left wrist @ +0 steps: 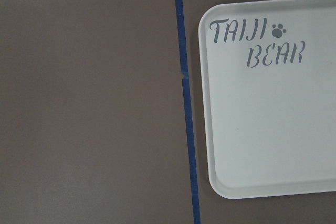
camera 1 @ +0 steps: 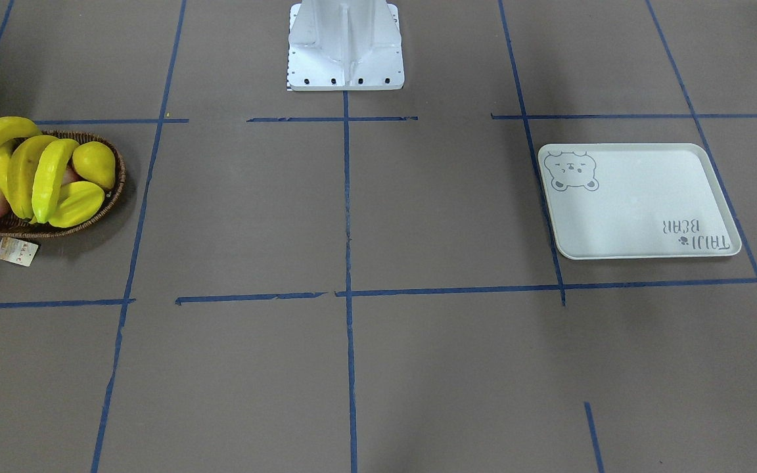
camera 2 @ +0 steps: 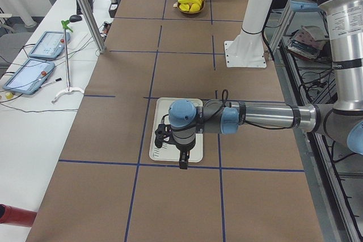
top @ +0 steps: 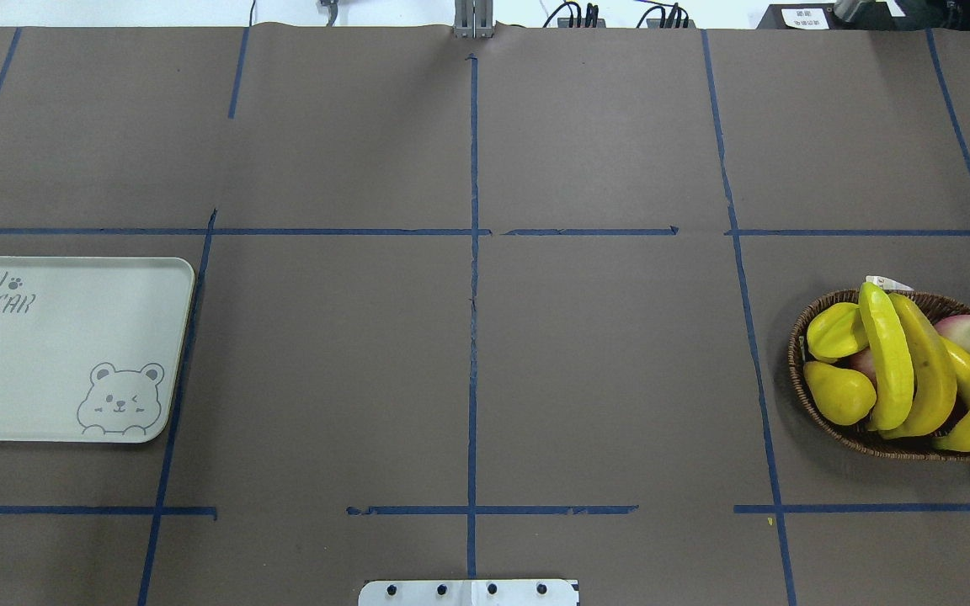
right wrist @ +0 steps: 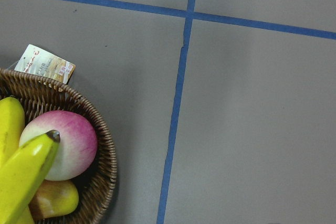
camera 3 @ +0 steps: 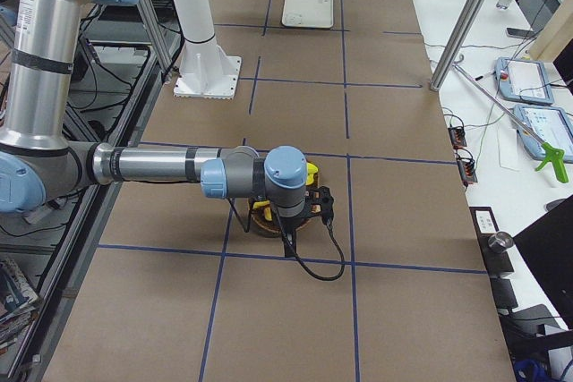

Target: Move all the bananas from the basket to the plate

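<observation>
Several bananas (top: 887,353) lie piled in the wicker basket (top: 796,370) at the table's right end; in the front-facing view the bananas (camera 1: 50,177) and basket (camera 1: 119,184) are at far left. The pale plate (top: 55,353) with a bear print sits bare at the left end. My right gripper (camera 3: 286,232) hangs over the basket and shows only in the side view, so I cannot tell its state. Above the plate (camera 2: 161,111) hangs my left gripper (camera 2: 182,161), state also unreadable. The right wrist view catches bananas and the basket rim (right wrist: 102,145).
In the basket with the bananas lie a yellow starfruit (top: 834,331), a yellow pear (top: 839,394) and a pink apple (right wrist: 65,142). A paper tag (camera 1: 16,251) hangs off the basket. The white robot base (camera 1: 345,46) stands mid-table. Blue tape lines grid the brown tabletop.
</observation>
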`<state>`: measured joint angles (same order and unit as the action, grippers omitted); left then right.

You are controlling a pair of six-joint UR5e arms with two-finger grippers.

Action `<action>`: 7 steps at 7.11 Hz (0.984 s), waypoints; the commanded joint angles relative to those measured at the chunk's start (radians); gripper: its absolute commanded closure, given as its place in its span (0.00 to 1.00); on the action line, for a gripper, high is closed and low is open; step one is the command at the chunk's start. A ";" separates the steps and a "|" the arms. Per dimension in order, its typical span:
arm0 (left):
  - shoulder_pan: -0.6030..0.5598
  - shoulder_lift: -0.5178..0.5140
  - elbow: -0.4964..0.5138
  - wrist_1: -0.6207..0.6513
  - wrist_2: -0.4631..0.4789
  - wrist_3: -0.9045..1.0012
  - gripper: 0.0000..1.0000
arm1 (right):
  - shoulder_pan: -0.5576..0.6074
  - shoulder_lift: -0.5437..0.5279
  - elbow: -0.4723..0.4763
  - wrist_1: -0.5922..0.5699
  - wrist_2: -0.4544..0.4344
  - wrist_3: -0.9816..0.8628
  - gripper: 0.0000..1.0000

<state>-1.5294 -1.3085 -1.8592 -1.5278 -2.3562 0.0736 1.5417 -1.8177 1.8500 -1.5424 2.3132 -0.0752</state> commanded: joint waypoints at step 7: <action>0.000 0.000 0.006 -0.002 -0.006 0.000 0.00 | -0.245 -0.057 0.344 0.019 -0.055 0.606 0.00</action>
<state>-1.5294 -1.3088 -1.8539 -1.5294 -2.3598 0.0736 1.3963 -1.8489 2.0797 -1.5272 2.3104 0.3309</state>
